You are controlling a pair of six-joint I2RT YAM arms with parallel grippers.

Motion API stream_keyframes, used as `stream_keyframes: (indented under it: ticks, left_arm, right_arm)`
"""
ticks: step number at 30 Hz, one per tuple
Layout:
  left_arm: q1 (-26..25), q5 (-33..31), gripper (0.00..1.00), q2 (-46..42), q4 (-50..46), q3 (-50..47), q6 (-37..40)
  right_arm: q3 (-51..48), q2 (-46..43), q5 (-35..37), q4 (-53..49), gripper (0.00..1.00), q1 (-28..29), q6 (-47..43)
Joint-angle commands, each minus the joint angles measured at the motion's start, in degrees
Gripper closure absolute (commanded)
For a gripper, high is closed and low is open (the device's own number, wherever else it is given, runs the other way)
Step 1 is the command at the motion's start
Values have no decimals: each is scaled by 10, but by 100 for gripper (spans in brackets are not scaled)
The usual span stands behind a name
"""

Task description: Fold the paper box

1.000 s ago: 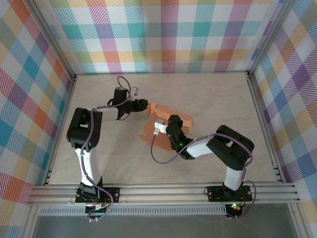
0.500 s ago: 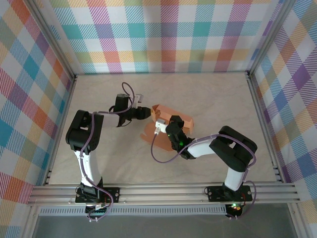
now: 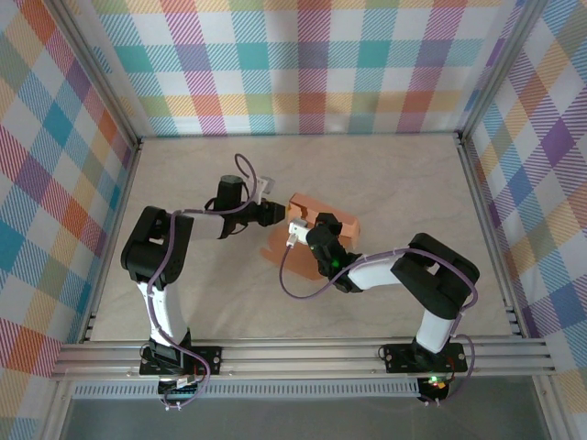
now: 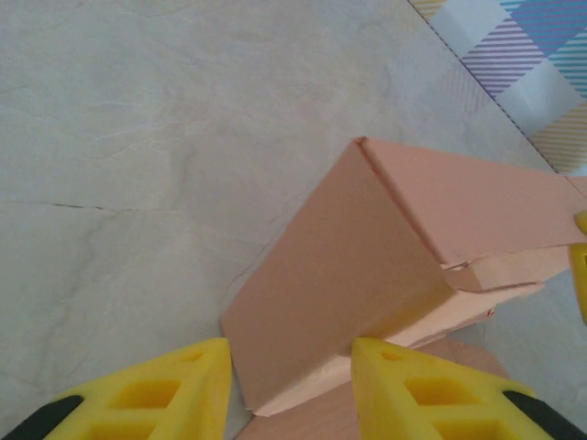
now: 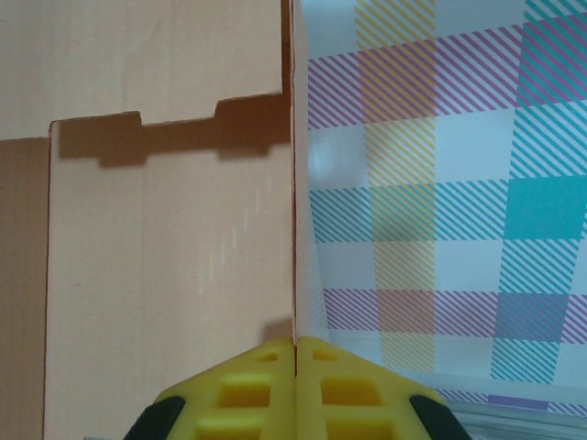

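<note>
Top external view: the pale, marbled tabletop (image 3: 413, 183) is bounded on three sides by pastel checked walls (image 3: 312, 64) and on the near side by a ribbed aluminium rail (image 3: 303, 353). Bare surface lies open toward the far wall, both side walls and the near rail. A salmon-orange paper box (image 3: 326, 220) of thin card sits near the middle of the table, well apart from every wall, partly raised, with a flat flap on the surface at its near-left side. The left gripper (image 3: 275, 213) reaches in from the left at the box's left end; the right gripper (image 3: 310, 229) comes in from the near side. Left wrist view: the box (image 4: 367, 266) shows a tall plain panel meeting a top panel at a sharp crease, loose layered edges to the right, and the yellow jaws of the left gripper (image 4: 289, 353) stand moderately apart astride its lower corner; contact cannot be told. Right wrist view: the right gripper (image 5: 294, 344) is pinched closed on a thin upright card edge of the box (image 5: 165, 257), beside a notched tab seam.
</note>
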Motion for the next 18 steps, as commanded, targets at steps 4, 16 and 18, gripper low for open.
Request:
stream_keyframes:
  ticks: [4, 16, 18]
  left_arm:
    - [-14, 6, 64, -25, 45, -25, 18]
    - [-48, -7, 78, -10, 86, -32, 22]
    - [-52, -9, 78, -10, 86, -32, 27]
  right_arm:
    - [12, -16, -15, -33, 100, -2, 30]
    - [16, -20, -19, -59, 100, -2, 49]
    - [16, -20, -19, -60, 100, -2, 49]
